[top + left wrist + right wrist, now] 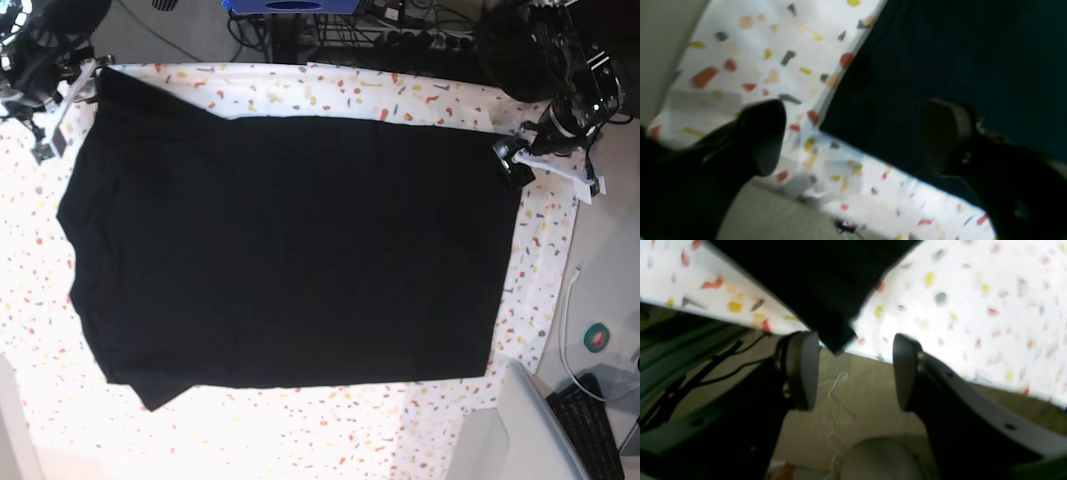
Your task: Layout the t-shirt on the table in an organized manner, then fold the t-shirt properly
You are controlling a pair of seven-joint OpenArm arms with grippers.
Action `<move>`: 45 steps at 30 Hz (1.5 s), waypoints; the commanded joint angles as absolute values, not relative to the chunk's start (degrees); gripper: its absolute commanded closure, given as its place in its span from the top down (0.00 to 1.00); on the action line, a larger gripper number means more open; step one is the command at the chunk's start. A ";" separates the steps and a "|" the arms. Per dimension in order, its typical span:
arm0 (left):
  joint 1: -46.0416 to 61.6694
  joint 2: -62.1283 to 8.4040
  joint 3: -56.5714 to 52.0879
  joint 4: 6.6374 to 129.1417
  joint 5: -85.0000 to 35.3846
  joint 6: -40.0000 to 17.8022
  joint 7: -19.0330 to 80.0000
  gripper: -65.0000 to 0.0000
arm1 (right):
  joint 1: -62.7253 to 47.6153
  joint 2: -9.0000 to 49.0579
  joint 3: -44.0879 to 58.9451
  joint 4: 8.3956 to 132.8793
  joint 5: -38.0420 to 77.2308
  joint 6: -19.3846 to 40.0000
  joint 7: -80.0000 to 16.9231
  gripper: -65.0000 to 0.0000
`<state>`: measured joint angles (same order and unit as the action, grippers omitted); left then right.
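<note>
**Inspector:** Where is the garment, and what can't you see?

**Operator:** I see the t-shirt (285, 250) spread flat across the bench (300, 430), covering most of the speckled cloth. In the base view its far corner on that view's left runs up under the right arm, so I cannot make out the corner itself. One near corner looks slightly turned under; the black fabric hides any fold lines.

**Inspector:** Jaws?

**Operator:** The left gripper (853, 140) has its jaws wide apart with nothing between them; one finger sits over the bare cloth, the other over the shirt's edge. Whether either touches I cannot tell, since the wrist picture is blurred. The right gripper (855, 370) also stands apart, empty, with a shirt corner just above the gap, hanging at the bench edge.

**Inspector:** Any labels or writing?

**Operator:** None I can read. I see no mark on the shirt from these angles. Beyond the bench, a keyboard (590, 425) is cut off at the picture's corner, its keys illegible.
</note>
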<state>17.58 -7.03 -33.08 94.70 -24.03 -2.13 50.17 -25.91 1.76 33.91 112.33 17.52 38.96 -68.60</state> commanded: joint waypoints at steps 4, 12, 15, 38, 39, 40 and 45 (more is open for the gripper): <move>19.65 -5.67 -40.31 100.79 -24.40 -2.59 49.10 0.96 | -22.81 2.15 36.97 113.63 17.27 39.34 -63.25 0.40; 20.09 -3.47 -51.30 104.13 -24.40 -2.68 49.10 0.74 | -19.65 5.58 40.48 113.19 17.27 39.34 -60.53 0.41; 18.24 -3.74 -51.65 104.13 -24.48 -2.68 49.01 0.39 | -17.63 6.55 40.04 112.66 17.27 39.34 -60.00 0.41; -2.95 -10.42 -15.69 78.11 -20.97 -2.15 49.01 0.00 | 3.74 16.75 22.55 62.64 17.19 33.63 -42.59 0.00; -4.18 -10.33 -13.67 76.26 -18.86 -2.15 49.01 0.00 | 4.09 17.27 22.46 60.09 17.19 32.31 -41.27 0.00; -5.58 -10.24 -11.65 73.89 -16.66 -2.15 48.92 0.00 | 4.44 17.80 22.46 57.45 17.19 31.43 -39.78 0.00; -10.86 -9.36 -3.38 63.34 -12.53 -2.15 41.63 0.00 | 9.36 20.62 22.37 45.76 17.19 30.73 -33.80 0.00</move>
